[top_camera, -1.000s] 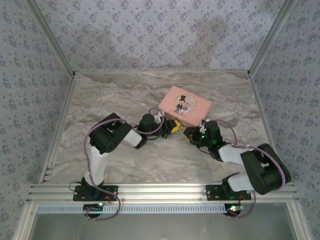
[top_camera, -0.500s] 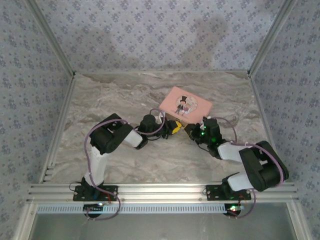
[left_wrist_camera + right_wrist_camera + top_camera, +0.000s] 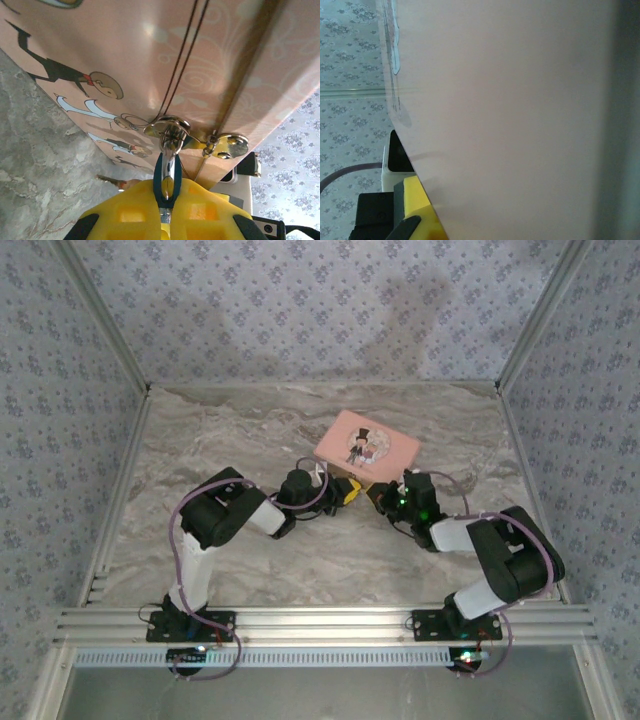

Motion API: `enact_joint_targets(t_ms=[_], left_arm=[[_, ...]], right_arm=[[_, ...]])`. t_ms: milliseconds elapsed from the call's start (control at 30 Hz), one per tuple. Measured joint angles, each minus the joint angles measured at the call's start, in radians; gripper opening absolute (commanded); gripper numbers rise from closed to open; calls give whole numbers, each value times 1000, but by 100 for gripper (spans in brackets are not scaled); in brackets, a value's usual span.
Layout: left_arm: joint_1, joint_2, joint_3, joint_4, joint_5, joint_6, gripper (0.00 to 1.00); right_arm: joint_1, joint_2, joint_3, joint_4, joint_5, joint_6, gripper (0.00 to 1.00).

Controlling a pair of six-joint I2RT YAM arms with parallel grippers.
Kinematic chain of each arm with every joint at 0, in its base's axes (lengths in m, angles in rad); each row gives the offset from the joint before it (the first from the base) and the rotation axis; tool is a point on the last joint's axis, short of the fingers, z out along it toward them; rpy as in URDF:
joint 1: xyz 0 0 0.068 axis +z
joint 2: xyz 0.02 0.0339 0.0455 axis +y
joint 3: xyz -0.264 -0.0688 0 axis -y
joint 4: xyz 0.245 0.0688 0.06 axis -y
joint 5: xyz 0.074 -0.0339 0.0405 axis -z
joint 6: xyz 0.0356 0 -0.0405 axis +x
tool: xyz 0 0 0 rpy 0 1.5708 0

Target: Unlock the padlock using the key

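Pinching the little padlock, the left hand has its yellow fingers shut tight, and the shiny metal pokes out from between them. The padlock hangs from the clasp on the side of the pink box. The box sits on the counter, a bit to the right of the middle and toward the back.

The right hand is pressed up close to the same side of the box. I cannot tell if it is open or closed. I cannot pick out the key for sure. One more shiny bit sits just beside the clasp, but I cannot say what it is.

I think the padlock is hard, smooth and slippery, and very light. It can swing on the clasp, so it is best held by its fat body, with the keyhole left free. The key is likely thin and easy to drop. It should be held by its wide flat end. The box looks light too, so it may slide if pushed.

I count one padlock, one clasp, one box, two thin lines running down the box, and two hands.
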Motion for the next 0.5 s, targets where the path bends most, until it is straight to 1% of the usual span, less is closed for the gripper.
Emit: enact_joint_targets(t_ms=[67,100,200,267,500], left_arm=[[-2,0,0,1,11,1,0],[-3,0,0,2,12,1,0],[-2,0,0,4,28,3,0],[0,0,0,3,41,5,0],[0,0,0,-2,80,12,0]], right_arm=[[-4,-8,11,-32,1,-16,28],[-7,-19,16,-58,0,-29,31],[-14,-69,32,-191,-16,-87,33],[-16,-106,51,-310,-29,-145,33],[-10,-190,135,-661,-38,-354,33]])
